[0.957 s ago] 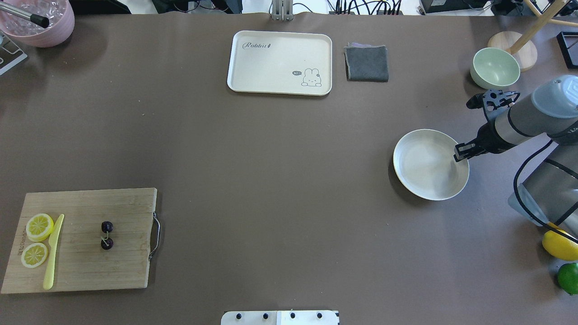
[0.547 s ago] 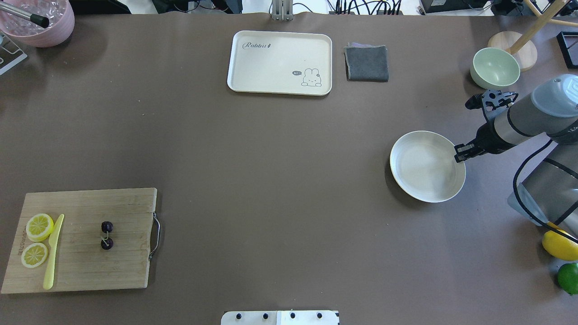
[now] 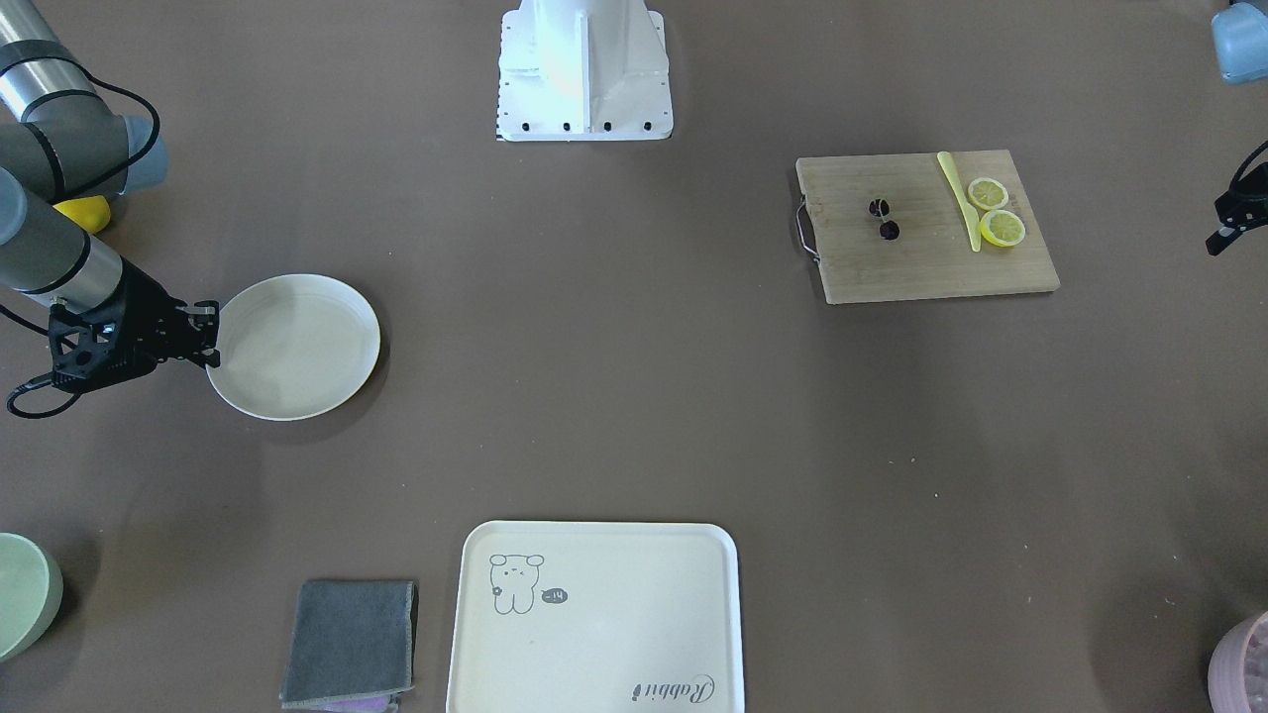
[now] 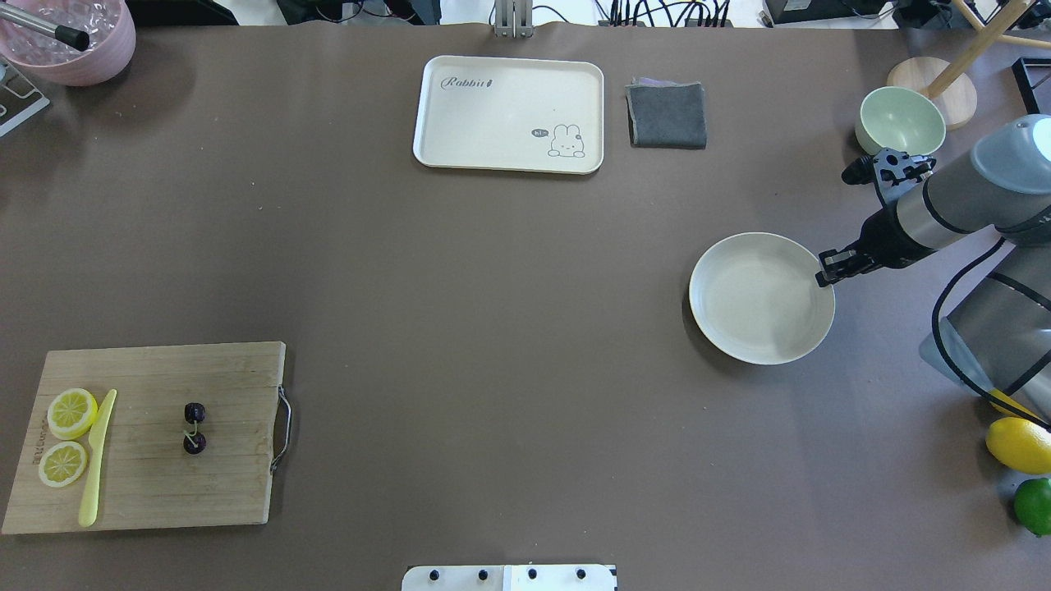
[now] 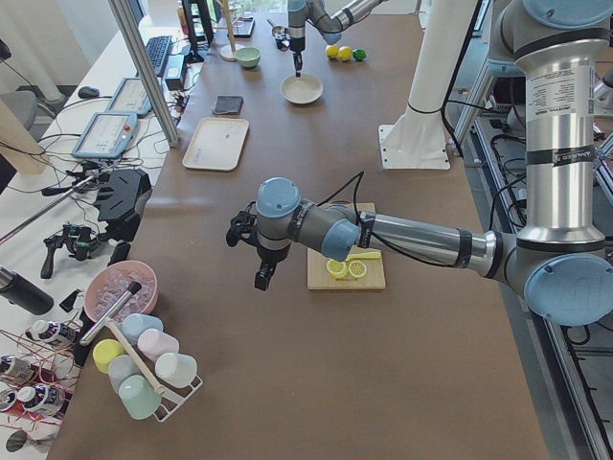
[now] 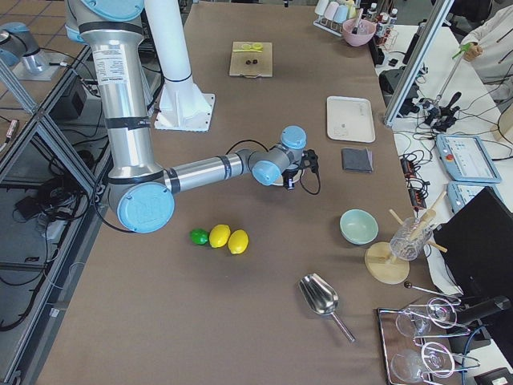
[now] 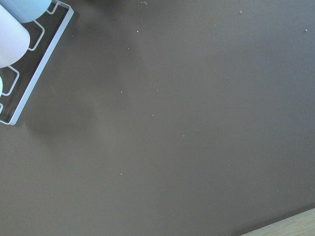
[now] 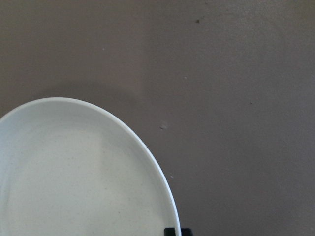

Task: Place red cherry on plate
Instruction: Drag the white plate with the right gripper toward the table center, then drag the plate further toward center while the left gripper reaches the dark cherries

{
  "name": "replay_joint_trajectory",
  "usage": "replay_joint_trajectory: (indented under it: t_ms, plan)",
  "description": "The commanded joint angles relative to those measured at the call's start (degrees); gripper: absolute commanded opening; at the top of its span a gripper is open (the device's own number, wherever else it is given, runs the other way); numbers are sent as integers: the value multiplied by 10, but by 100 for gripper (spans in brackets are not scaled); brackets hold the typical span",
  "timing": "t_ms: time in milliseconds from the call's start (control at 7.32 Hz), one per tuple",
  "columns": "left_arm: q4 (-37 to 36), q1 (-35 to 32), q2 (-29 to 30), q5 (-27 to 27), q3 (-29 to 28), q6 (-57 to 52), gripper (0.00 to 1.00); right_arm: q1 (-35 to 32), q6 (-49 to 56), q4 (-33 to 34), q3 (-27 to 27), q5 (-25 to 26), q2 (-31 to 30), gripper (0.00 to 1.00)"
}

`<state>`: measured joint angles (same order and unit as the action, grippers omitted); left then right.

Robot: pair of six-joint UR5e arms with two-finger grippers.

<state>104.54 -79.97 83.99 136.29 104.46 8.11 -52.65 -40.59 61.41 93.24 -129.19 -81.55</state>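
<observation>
Cherries (image 4: 195,428), a dark pair joined on one stem, lie on the board (image 4: 230,460) at the table's near left. They are beside a yellow knife (image 4: 97,458) and two lemon slices (image 4: 72,412), and well apart from the plate (image 4: 759,308) on the right. The right gripper (image 4: 828,271) has its fingers nipped narrowly on the plate's right rim, and the plate's cream inside is bare. The left gripper (image 5: 262,278) hangs over table off the board's left end; how wide it stands I cannot tell. The tray (image 4: 493,115) carries only its printed rabbit. A green bowl (image 4: 900,123) stands beyond the right gripper. A pink bowl (image 4: 115,53) at the far left corner holds clear lumps (image 4: 74,16) and a black-tipped handle (image 4: 41,29).
</observation>
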Motion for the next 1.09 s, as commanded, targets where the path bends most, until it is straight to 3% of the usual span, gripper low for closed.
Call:
replay_joint_trajectory:
  t_ms: [0, 273, 547, 957]
  plan:
    - [1, 11, 7, 9, 27, 152, 97, -1, -67, -1, 5, -20, 38, 0]
    - [3, 48, 5, 10, 70, 263, 97, 37, -161, 0, 31, -23, 69, 0]
    - [3, 105, -4, 7, 127, 392, 97, 103, -225, 1, 50, 6, 106, 0]
    - [22, 243, -2, -86, 158, 594, 97, 191, -280, 3, 46, 90, 139, 0]
